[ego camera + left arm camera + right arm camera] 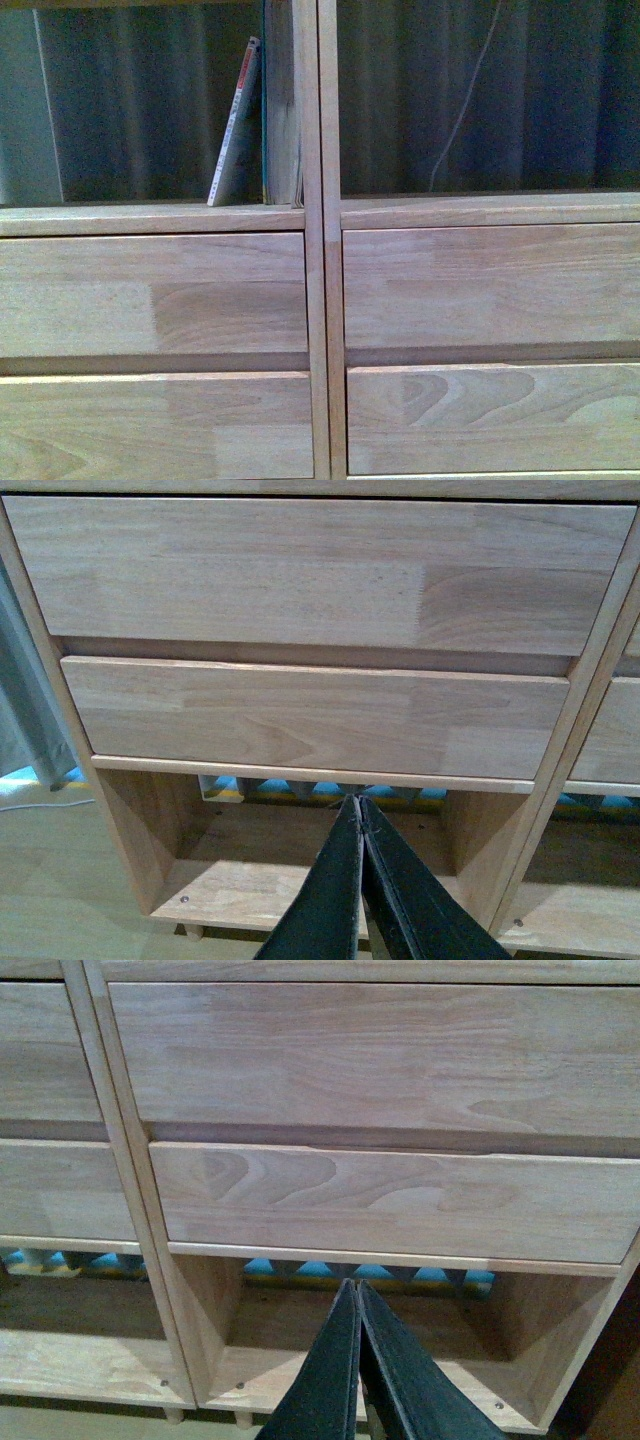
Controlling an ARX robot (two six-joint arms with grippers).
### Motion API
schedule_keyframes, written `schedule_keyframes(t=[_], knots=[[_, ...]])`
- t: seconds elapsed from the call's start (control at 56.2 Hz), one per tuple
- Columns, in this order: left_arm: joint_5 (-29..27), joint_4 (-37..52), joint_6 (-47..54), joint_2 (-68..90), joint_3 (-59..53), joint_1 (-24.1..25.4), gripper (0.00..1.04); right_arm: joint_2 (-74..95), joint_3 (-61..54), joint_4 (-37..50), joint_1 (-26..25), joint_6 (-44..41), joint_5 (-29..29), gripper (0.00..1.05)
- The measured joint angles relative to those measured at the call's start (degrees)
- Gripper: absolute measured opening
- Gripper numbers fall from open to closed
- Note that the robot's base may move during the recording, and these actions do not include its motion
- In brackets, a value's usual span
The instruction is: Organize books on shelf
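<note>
The light-wood shelf (320,215) fills the front view, with plank drawer fronts below two open compartments. In the left compartment a cream-white book (234,125) with red marks on its spine leans against an upright book beside the centre post. A thin teal-blue book edge (265,110) stands upright right beside the post. Neither arm shows in the front view. My left gripper (358,802) is shut on nothing, pointing at the low open bay under the left column's drawers (300,715). My right gripper (356,1285) is shut and empty too, aimed at the bottom bay of the right column.
Dark pleated curtain (480,90) shows through the shelf's open back, with a thin cable (465,100) hanging in the right compartment. Blue and yellow floor mat (320,1268) shows behind the bottom bays. Short peg legs (190,930) stand on a pale floor.
</note>
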Motion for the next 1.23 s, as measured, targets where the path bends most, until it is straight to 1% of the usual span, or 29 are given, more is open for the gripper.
schedule_keyframes(t=[0.036,0.089,0.498,0.516,0.551,0.569,0.64,0.658,0.711,0.729,0.8,0.818,0.871,0.889,0.943,0.96,1.014,1.049,1.067,1.085,1.138,1.227], knots=[[-0.09,-3.61,-0.02,-3.23,0.00,0.00,0.03,0.00,0.00,0.00,0.00,0.00,0.00,0.03],[-0.09,-4.61,-0.02,-5.42,0.00,0.00,0.03,0.00,0.00,0.00,0.00,0.00,-0.02,0.03],[-0.09,-4.98,-0.02,-6.16,0.00,0.00,0.03,0.00,0.00,0.00,0.00,0.00,-0.02,0.03],[-0.09,-4.98,-0.07,-6.16,0.00,0.00,0.04,0.00,0.00,0.00,0.00,0.00,-0.02,0.05],[-0.09,-4.98,-0.04,-6.16,0.00,0.00,0.11,0.00,0.00,0.00,0.00,0.00,-0.02,0.12],[-0.11,-4.98,-0.04,-6.16,0.00,0.00,0.12,0.00,0.00,0.00,0.00,0.00,-0.02,0.14],[-0.09,-4.98,-0.04,-6.16,0.00,0.00,0.27,0.00,0.00,0.00,0.00,0.00,0.00,0.28],[-0.09,-4.98,-0.04,-6.16,0.00,0.00,0.28,0.00,0.00,0.00,0.00,0.00,-0.02,0.30],[-0.09,-4.98,-0.04,-6.16,0.00,0.00,0.39,0.00,0.00,0.00,0.00,0.00,0.00,0.40],[-0.09,-4.98,-0.04,-6.16,0.00,0.00,0.41,0.00,0.00,0.00,0.00,0.00,-0.02,0.42],[-0.09,-4.98,-0.04,-6.16,0.00,0.00,0.55,0.00,0.00,0.00,0.00,0.00,-0.02,0.56],[-0.09,-4.98,-0.04,-6.16,0.00,0.00,0.57,0.00,0.00,0.00,0.00,0.00,-0.02,0.57],[-0.09,-4.98,-0.04,-6.16,0.00,0.00,0.67,0.00,0.00,0.00,0.00,0.00,-0.02,0.67],[-0.09,-4.98,-0.04,-6.16,0.00,0.00,0.69,0.00,0.00,0.00,0.00,0.00,-0.02,0.69],[-0.09,-4.98,-0.04,-6.16,0.00,0.00,0.80,0.00,0.00,0.00,0.00,0.00,-0.02,0.79],[-0.09,-4.98,-0.04,-6.16,0.00,0.00,0.82,0.00,0.00,0.00,0.00,0.00,-0.02,0.81],[-0.09,-4.98,-0.04,-6.16,0.00,0.00,0.92,0.00,0.00,0.00,0.00,0.00,-0.02,0.90],[-0.09,-4.98,-0.04,-6.16,0.00,0.00,0.97,0.00,0.00,0.00,0.00,0.00,-0.02,0.95],[-0.09,-4.98,0.00,-6.16,0.00,0.00,0.99,0.00,0.00,0.00,0.00,0.00,-0.02,0.98],[-0.09,-4.98,-0.02,-6.16,0.00,0.00,0.99,0.00,0.00,0.00,0.00,0.04,-0.02,0.99],[-0.09,-4.98,-0.02,-6.16,0.00,0.00,0.97,0.00,0.00,0.00,0.00,0.04,-0.02,0.97],[-0.09,-4.98,-0.02,-6.16,0.00,0.00,0.97,0.00,0.00,0.00,0.00,0.04,-0.02,0.98]])
